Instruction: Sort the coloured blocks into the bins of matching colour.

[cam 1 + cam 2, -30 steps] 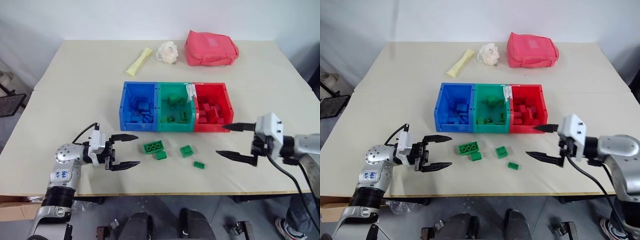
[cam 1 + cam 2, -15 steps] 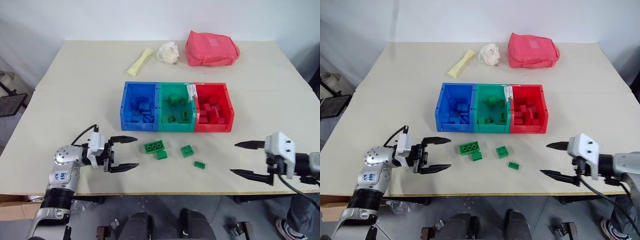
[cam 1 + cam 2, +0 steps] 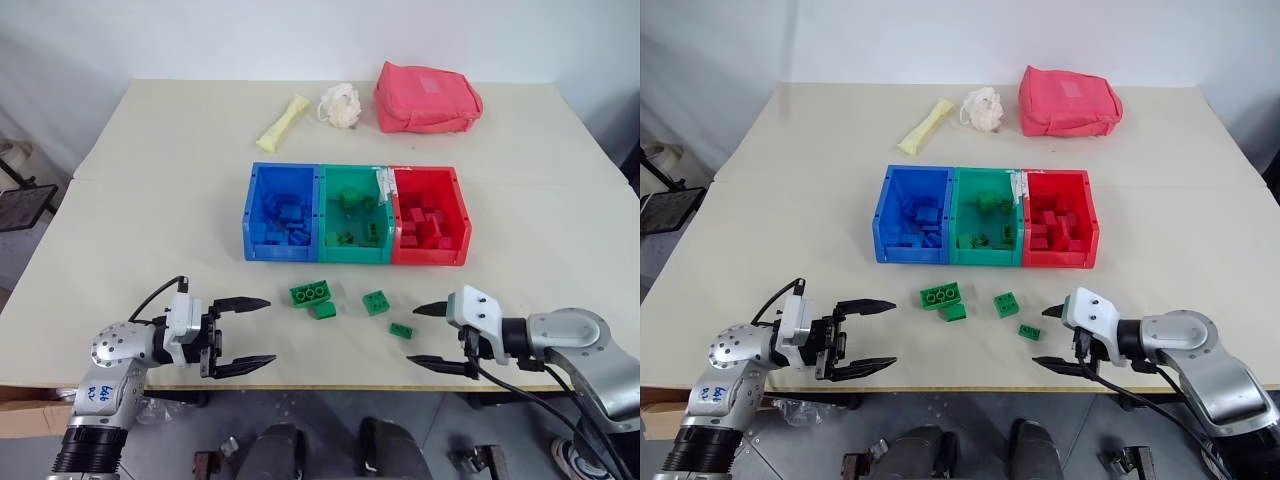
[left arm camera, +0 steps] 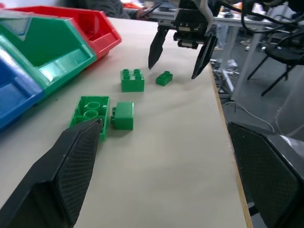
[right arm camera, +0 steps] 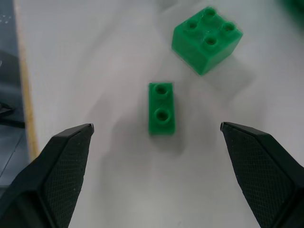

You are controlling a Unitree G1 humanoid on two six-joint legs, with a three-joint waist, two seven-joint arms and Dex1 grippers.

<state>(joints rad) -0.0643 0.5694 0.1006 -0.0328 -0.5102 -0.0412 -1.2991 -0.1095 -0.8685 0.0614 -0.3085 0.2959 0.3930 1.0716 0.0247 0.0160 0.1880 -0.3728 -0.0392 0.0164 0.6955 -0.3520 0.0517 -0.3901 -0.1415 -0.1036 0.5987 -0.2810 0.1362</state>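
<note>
Pale table (image 3: 150,200) under my cameras, with the three joined bins (image 3: 355,213) well ahead of both tools and four loose green blocks on the bare top between the tools and the bins. My right tool (image 3: 427,336) hangs low near the front edge, fingers spread wide and empty, and the small two-stud block (image 5: 161,114) sits just ahead of it, between the fingertips' lines but not yet between the fingers. The square four-stud block (image 5: 207,39) lies just beyond that one, near but apart.

My left tool (image 3: 243,334) is also spread wide and holding nothing, with the long block (image 3: 309,293) and the little block (image 3: 323,310) touching it a bit ahead of its tips.

My worries from here:
- The two-stud block is small and light; if one finger meets it first as I close, I'd expect it to skid or spin away.
- It lies close to the front edge, so a push toward me could send it off the table.
- Going in too deep risks nudging the square block beyond it.
- Fingers this low could scrape the table top when I advance.
- On the left side, the two touching blocks may be gripped together, or one may knock the other aside.
</note>
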